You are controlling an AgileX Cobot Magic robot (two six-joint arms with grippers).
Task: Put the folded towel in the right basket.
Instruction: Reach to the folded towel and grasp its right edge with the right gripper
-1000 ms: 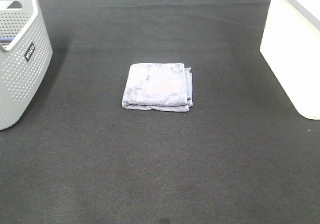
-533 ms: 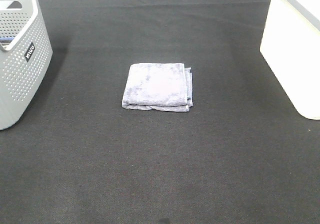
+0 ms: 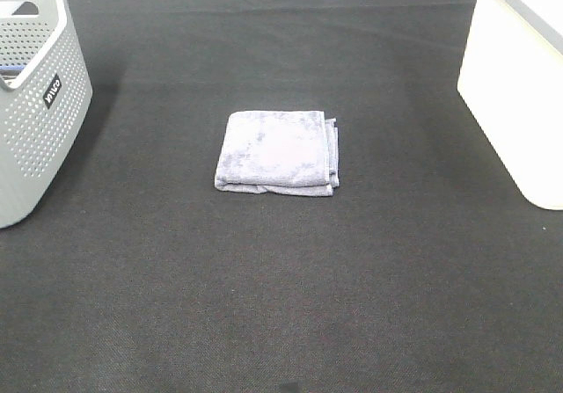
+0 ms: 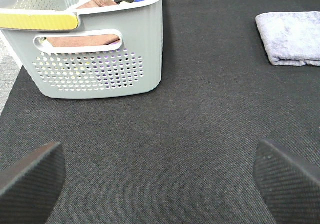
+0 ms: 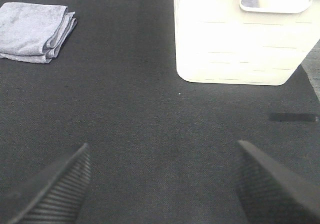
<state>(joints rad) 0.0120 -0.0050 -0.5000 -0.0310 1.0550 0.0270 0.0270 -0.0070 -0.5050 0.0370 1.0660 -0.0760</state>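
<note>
Folded towel [image 3: 276,152], likely soft and light, lies flat on the bench [image 3: 281,305]; pinch its stacked edge. Left pincer [image 4: 160,176] and right pincer [image 5: 162,181] gape wide, empty.

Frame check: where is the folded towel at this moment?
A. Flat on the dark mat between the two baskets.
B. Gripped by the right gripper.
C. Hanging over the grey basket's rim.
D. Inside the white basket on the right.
A: the folded towel lies flat on the dark mat, apart from the grey basket and the white basket, and the left gripper and right gripper are open with nothing in them.
</note>
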